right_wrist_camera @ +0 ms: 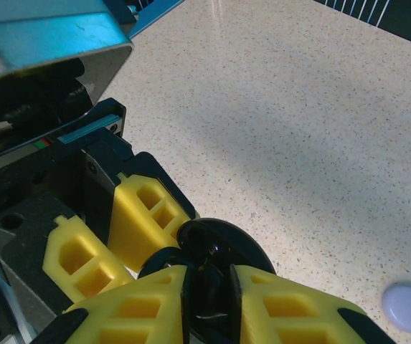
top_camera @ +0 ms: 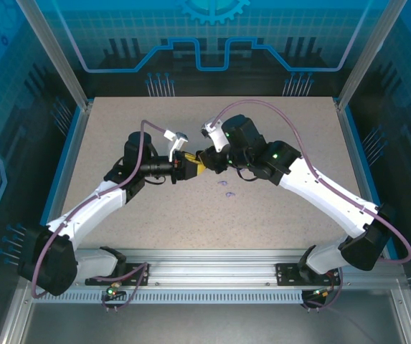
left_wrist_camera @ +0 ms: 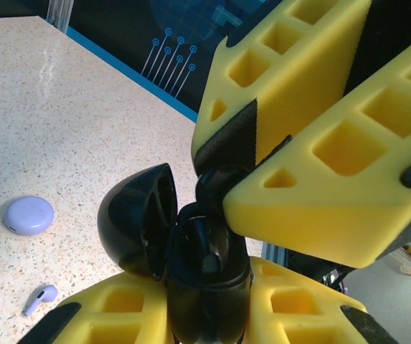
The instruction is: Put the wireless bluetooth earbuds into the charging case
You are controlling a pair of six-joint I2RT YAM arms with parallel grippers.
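Two cases are counted, an open black case [left_wrist_camera: 137,215] and a lavender case [left_wrist_camera: 27,215] well apart from it, and three earbuds, a black earbud [left_wrist_camera: 216,185] at its mouth and two lavender earbuds [left_wrist_camera: 40,297] well apart.

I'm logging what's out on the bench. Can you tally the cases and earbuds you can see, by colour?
black case: 1, lid open
lavender case: 1, shut, lying on the table
lavender earbuds: 2, loose on the table
black earbud: 1 that I can make out, just above the open case; the case's inside is too dark to count more
Total: 5
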